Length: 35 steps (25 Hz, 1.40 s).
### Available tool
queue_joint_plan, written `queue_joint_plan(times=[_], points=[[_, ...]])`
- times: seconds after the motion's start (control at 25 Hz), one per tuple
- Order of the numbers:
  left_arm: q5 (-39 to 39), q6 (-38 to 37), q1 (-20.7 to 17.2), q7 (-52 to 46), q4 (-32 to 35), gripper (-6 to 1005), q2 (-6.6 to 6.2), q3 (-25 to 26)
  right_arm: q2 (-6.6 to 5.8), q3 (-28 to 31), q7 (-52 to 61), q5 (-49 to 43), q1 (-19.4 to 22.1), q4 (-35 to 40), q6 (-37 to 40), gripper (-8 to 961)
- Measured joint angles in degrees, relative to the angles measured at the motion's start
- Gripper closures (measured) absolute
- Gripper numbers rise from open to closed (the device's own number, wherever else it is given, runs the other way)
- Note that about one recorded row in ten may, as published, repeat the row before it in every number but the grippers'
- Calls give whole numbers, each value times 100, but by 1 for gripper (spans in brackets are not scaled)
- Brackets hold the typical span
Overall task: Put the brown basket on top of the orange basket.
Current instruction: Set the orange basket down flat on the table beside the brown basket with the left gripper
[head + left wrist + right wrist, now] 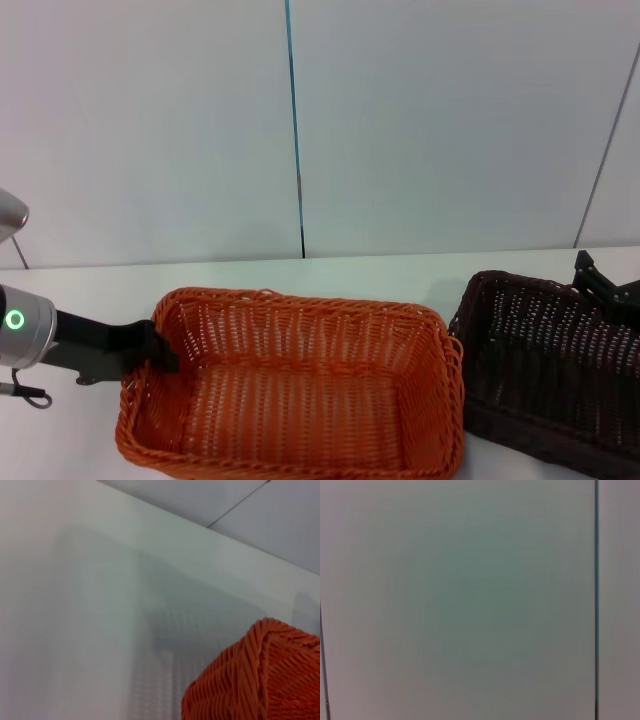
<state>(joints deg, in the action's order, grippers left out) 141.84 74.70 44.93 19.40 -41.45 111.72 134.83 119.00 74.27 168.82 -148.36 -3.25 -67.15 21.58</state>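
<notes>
On my head view I see the orange basket (pixel 295 385) in the middle of the white table (pixel 90 285), and the brown basket (pixel 550 375) stands just beside it on the robot's right, their rims almost touching. The brown one is not on top of the orange one. The left gripper (pixel 160 352) is at the left end of the orange basket, its dark tip at the braided rim and reaching over inside; it seems to pinch the rim, but I cannot tell this for sure. The right gripper (pixel 603 283) is at the far right corner of the brown basket; there also I cannot tell. The left wrist view shows one orange basket corner (pixel 260 680); the right wrist view shows only a pale wall (pixel 470 600).
</notes>
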Motion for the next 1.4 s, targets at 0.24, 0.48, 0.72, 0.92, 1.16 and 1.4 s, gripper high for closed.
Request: queue_joint_plan(times=[0.24,0.48,0.72,0.92,1.16,1.4], points=[[0,-86,2,43,100,771,-5,17,0,-1,-7,0,0,0,6,23],[-35,-265,7,46,212,763,-20,45,0,9,-7,0,0,0,9,23],[-69,-359,36,63,314,756,-7,13,0,23,-7,0,-2,8,6,23],[-34,-395,0,64,322,749,-5,-16,0,28,-53,0,-16,16,8,22],[-53,-447,-16,65,408,742,-37,21,0,-4,-187,0,-37,18,20,22],[-53,-461,-12,64,532,734,-70,37,9,-9,-223,0,-38,23,37,22]])
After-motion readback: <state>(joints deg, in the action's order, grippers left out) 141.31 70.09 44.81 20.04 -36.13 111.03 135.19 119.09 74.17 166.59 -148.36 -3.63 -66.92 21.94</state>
